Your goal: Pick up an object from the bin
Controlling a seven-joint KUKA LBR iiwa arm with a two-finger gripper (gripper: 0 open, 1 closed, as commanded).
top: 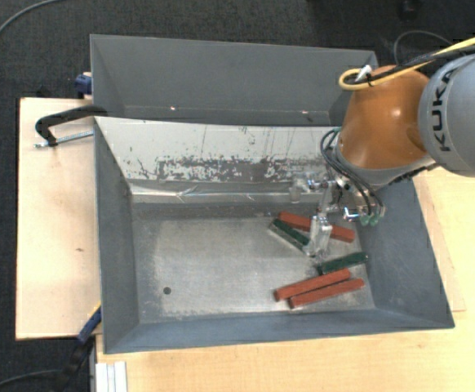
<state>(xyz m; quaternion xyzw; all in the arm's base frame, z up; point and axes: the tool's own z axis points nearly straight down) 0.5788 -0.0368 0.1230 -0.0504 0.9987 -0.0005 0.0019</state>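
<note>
My gripper (319, 239) hangs in the right half of the bin, its metal fingers pointing down over a small cluster of sticks. Right under the fingertips lie a dark green stick (290, 232) and a red stick (312, 224), side by side. The fingers stand close together and I cannot make out whether anything is between them. Just below and right of the fingertips lies another dark green stick (343, 261).
Two long red-brown sticks (319, 289) lie side by side near the bin's front wall, below the gripper. The arm's orange cover and cables sit above the gripper at the right. A small dark speck is on the floor at the left.
</note>
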